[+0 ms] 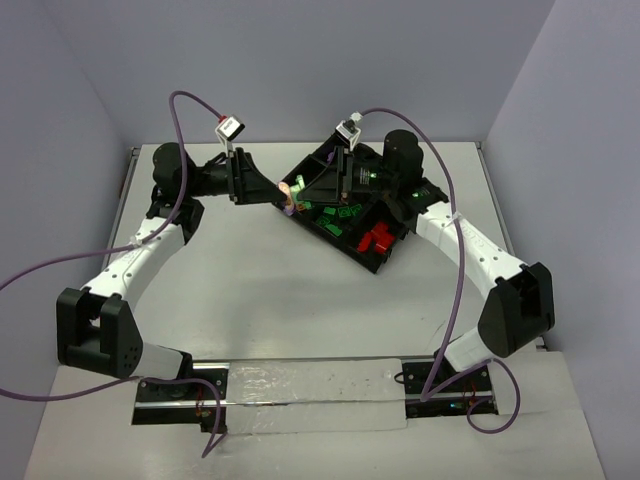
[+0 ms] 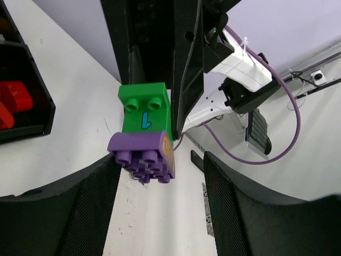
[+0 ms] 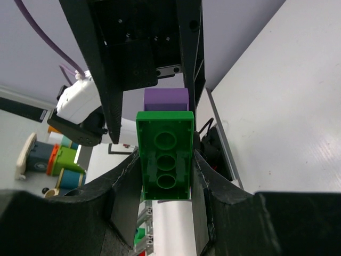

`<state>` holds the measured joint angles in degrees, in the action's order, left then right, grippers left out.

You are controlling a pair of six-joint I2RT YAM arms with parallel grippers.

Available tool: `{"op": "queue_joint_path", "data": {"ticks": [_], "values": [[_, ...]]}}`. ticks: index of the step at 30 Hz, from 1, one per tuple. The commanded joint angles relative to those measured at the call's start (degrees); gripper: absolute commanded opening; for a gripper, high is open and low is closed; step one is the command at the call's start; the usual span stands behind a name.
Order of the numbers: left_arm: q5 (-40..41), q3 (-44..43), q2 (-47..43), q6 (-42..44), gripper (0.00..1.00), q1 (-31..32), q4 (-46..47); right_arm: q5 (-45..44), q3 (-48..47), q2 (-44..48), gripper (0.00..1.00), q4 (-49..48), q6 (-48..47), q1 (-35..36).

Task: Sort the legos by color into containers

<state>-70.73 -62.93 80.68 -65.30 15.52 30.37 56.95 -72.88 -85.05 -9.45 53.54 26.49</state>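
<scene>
At left, left gripper (image 2: pixel 161 160) with jaws wide, flanking a purple brick (image 2: pixel 143 156) just off the tray's left corner, with a gap showing on one side. Stuck to it, a green brick (image 2: pixel 145 113) bearing a blue mark like a 7, and an orange sticker on the purple end, unreadable. Clamped on the green brick, right gripper (image 3: pixel 166 160). Further right, in separate compartments of the black tray (image 1: pixel 372 262): green bricks (image 1: pixel 335 215), then red bricks (image 1: pixel 378 238).
</scene>
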Motion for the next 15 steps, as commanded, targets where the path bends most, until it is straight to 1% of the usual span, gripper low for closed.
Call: {"op": "queue_joint_path", "data": {"ticks": [1,6,9,11,12,14,15], "values": [[-0.59,-3.43,0.41,-1.15,0.65,1.17,4.88,2.47,-3.6,-0.43,0.0,-2.22,-1.13,1.05],[-0.03,-2.86,0.44,-1.24,0.47,1.8,4.96,1.73,-3.15,-0.55,0.0,-2.58,-0.64,1.29],[-0.08,-2.53,0.37,-1.38,0.43,1.87,4.96,1.68,-2.91,-0.55,0.0,-3.18,-0.11,1.29],[0.01,-2.38,0.35,-1.41,0.37,1.89,4.96,1.68,-2.92,-0.64,0.0,-2.84,-0.17,1.32],[0.24,-2.3,0.35,-1.41,0.3,1.89,4.89,1.61,-3.0,-0.6,0.0,-2.54,-0.53,1.34],[0.78,-2.13,0.37,-1.04,0.07,1.89,4.42,0.47,-3.23,-0.27,0.0,-0.67,-2.12,1.27],[1.15,-2.19,0.43,-0.68,0.01,1.89,3.75,-0.69,-3.23,0.1,0.0,0.55,-3.03,1.21]]}}
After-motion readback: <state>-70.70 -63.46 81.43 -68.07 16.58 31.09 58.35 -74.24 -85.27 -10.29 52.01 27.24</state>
